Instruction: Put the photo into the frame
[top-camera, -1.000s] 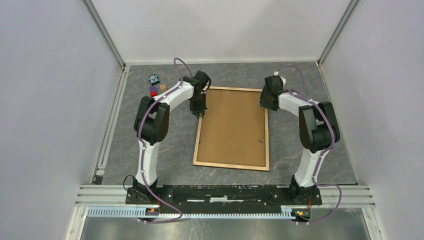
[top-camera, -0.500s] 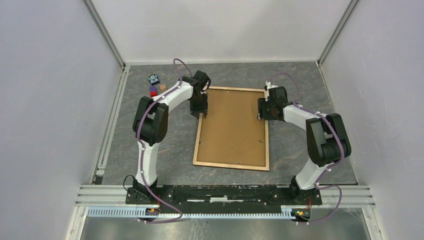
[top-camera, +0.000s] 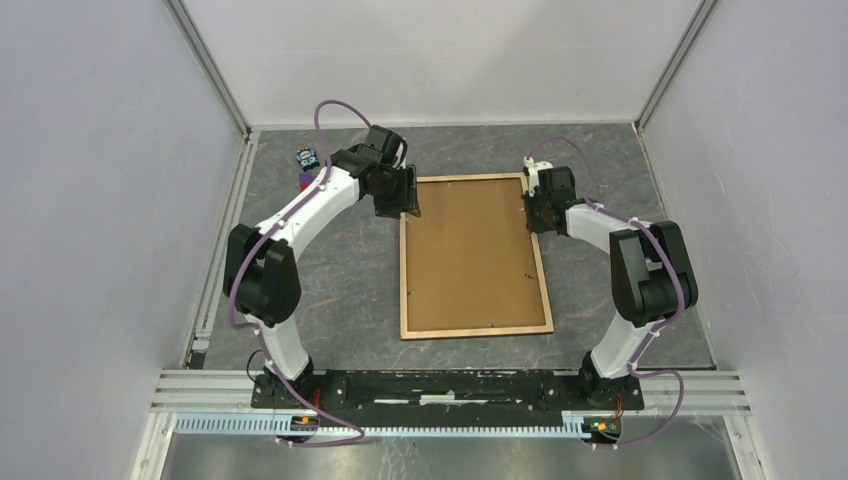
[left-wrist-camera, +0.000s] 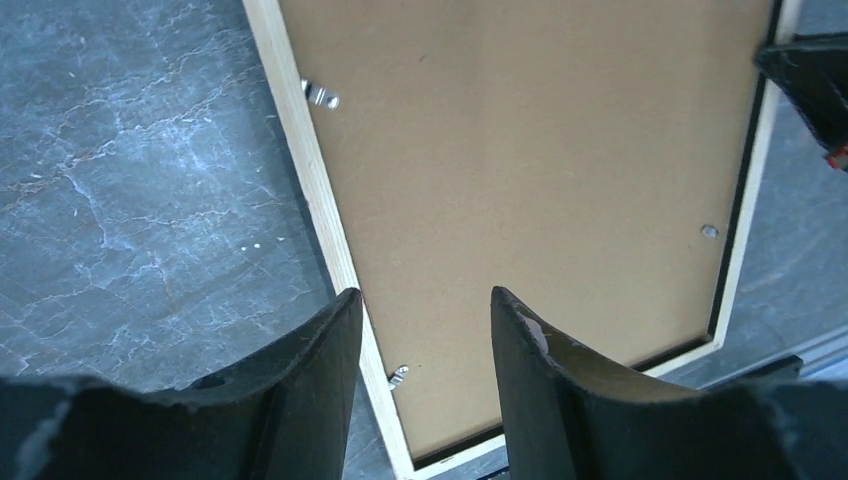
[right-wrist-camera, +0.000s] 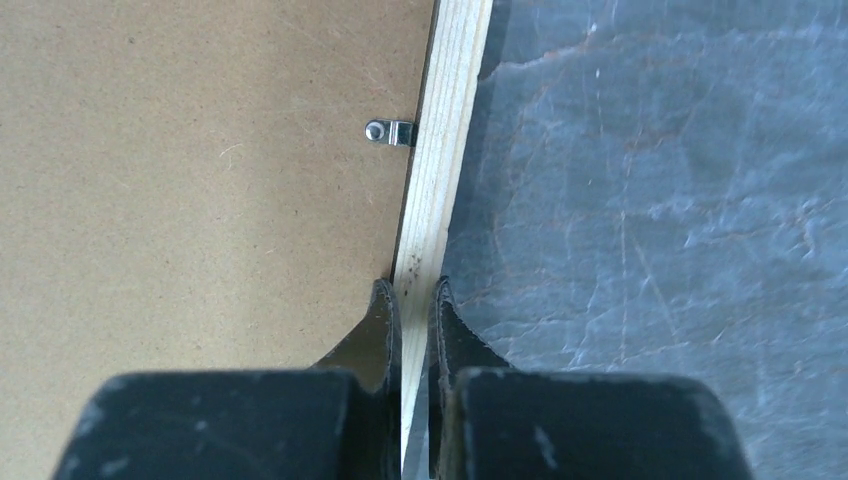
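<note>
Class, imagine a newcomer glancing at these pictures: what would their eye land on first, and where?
The big frame lying back-up in the centre dominates, with its brown backing board filling it. At its far right rail the right gripper is shut, tips at the pale wood. Over the far left corner the left gripper hangs open.

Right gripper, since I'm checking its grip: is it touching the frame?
Touching. The right wrist view shows the right gripper pinching the frame by its wooden rail.
</note>
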